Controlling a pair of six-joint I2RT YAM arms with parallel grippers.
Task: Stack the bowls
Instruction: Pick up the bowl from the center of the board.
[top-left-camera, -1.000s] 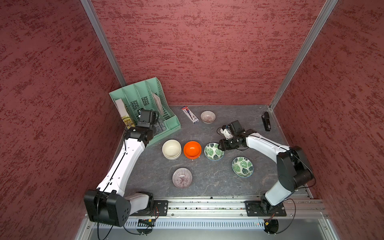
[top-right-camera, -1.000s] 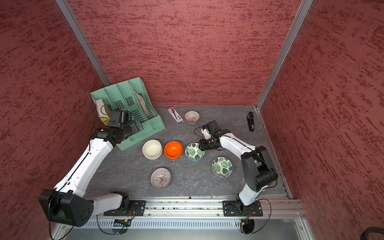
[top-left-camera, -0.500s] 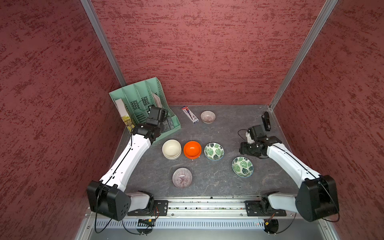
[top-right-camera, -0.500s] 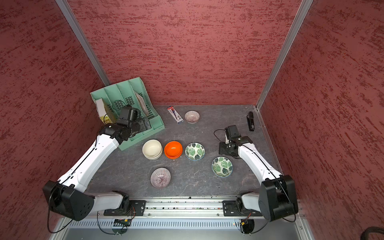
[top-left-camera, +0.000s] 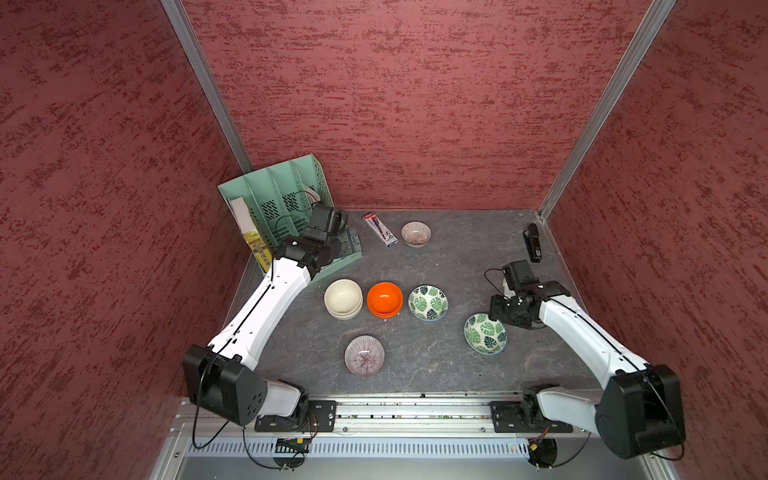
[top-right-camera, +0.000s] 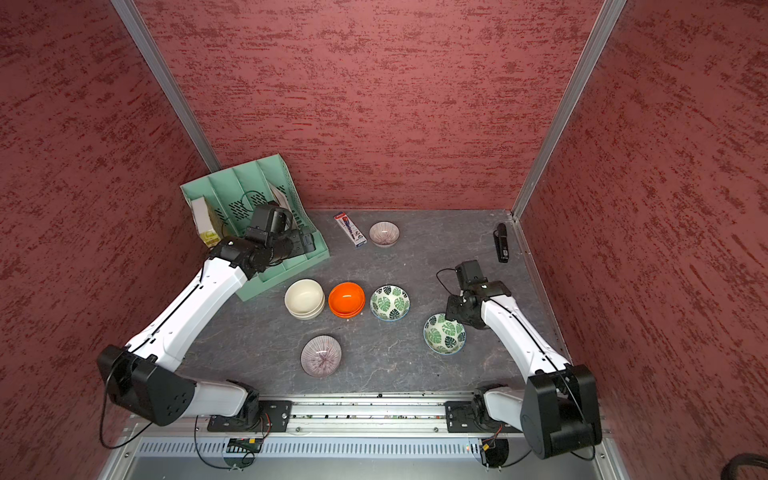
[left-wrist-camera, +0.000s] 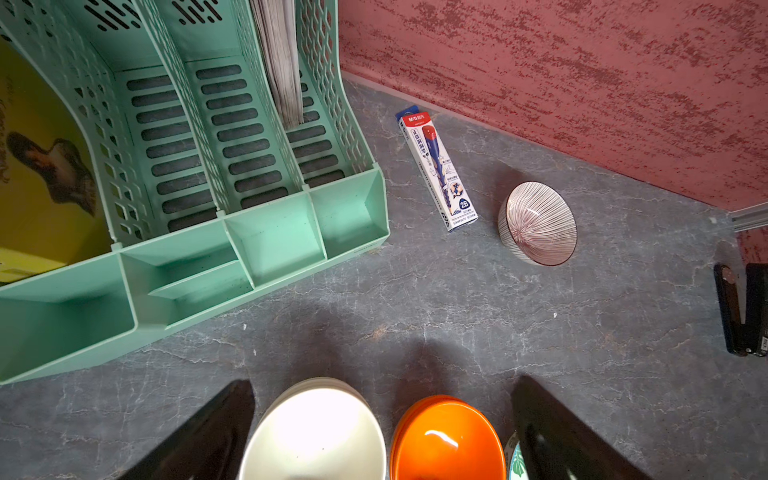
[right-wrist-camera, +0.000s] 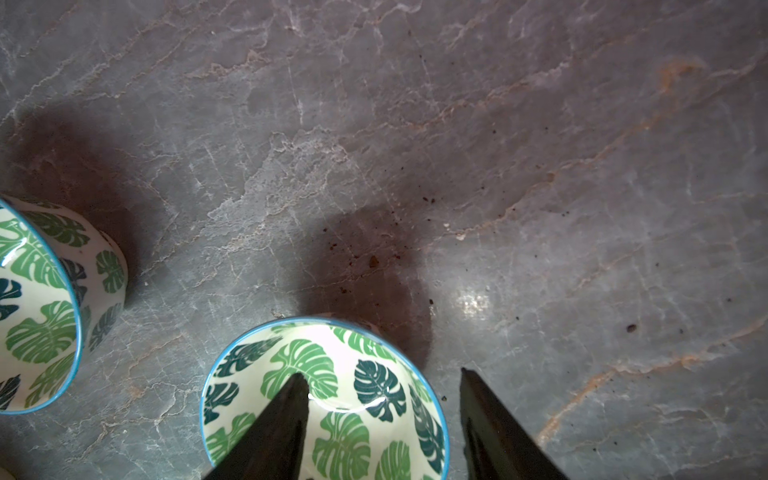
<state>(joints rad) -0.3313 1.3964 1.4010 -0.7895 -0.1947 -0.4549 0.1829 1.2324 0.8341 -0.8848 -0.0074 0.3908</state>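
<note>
Grey tabletop (right-wrist-camera: 540, 166); my right gripper (right-wrist-camera: 381, 372), jaws apart, straddles a leaf bowl (right-wrist-camera: 291, 357); next, pinch its rim, lift onto twin (right-wrist-camera: 33, 299). Left gripper (left-wrist-camera: 382, 380) spread wide.

Mottled dark-red textured walls (top-left-camera: 395, 104) enclose three sides, joined by slim aluminium corner posts (top-left-camera: 208, 83). The grey, marble-veined tabletop (top-left-camera: 457, 257) shows soft shadows and faint glare.

Place: I am looking into a lab robot cell.
Enclosure: red textured panels (top-left-camera: 415, 104), aluminium posts (top-left-camera: 206, 83).
Base: grey stone-look tabletop (top-left-camera: 457, 257), metal rail (top-left-camera: 415, 415) in front.
</note>
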